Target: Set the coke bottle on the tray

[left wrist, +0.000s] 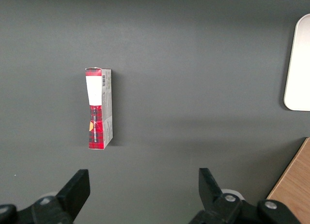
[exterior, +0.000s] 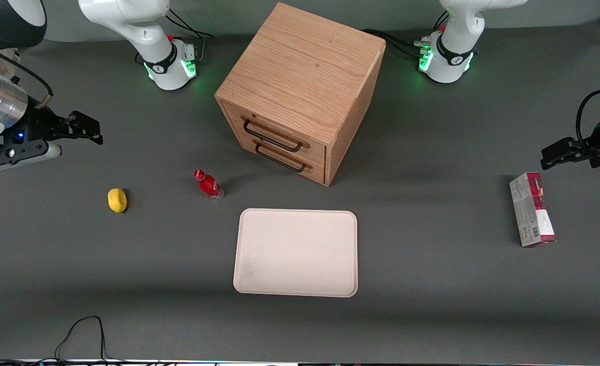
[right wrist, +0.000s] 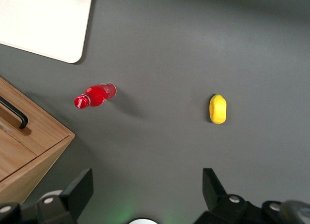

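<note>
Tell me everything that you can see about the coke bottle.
The coke bottle is small and red, with a red cap, white label marks and a clear base; it looks like plastic. It stands upright on the grey table, with nothing touching it. It is between the lemon and the drawer cabinet, just off a corner of the tray, not on it. The gripper hangs open above the table toward the working arm's end, apart from the bottle.

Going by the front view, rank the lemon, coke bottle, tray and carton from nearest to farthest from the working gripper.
The gripper hangs open above the table at the working arm's end.
1. Lemon, nearer the camera than the gripper.
2. Coke bottle, in front of the drawers.
3. Tray, mid-table.
4. Carton, at the parked arm's end.
</note>
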`<act>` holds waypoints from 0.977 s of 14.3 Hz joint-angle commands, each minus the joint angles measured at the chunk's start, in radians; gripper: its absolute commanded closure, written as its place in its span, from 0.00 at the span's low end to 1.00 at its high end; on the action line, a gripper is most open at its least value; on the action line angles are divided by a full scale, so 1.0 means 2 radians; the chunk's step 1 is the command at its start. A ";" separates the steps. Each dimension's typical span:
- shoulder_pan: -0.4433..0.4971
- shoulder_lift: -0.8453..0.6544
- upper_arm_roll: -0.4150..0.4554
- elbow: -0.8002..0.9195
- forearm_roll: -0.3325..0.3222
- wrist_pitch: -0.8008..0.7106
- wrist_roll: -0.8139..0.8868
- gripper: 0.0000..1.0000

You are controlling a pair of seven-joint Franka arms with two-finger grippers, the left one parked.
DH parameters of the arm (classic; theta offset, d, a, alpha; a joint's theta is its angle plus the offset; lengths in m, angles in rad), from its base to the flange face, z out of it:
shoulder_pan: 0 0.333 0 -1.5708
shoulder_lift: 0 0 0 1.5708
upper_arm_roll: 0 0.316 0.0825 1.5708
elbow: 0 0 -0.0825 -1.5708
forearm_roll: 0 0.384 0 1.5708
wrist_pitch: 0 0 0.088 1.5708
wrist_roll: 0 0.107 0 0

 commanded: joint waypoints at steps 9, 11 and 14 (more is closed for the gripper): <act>-0.005 0.012 0.007 0.018 0.004 -0.045 0.018 0.00; -0.007 0.013 0.007 0.024 0.014 -0.045 0.027 0.00; -0.002 0.028 0.011 0.048 0.018 -0.050 0.036 0.00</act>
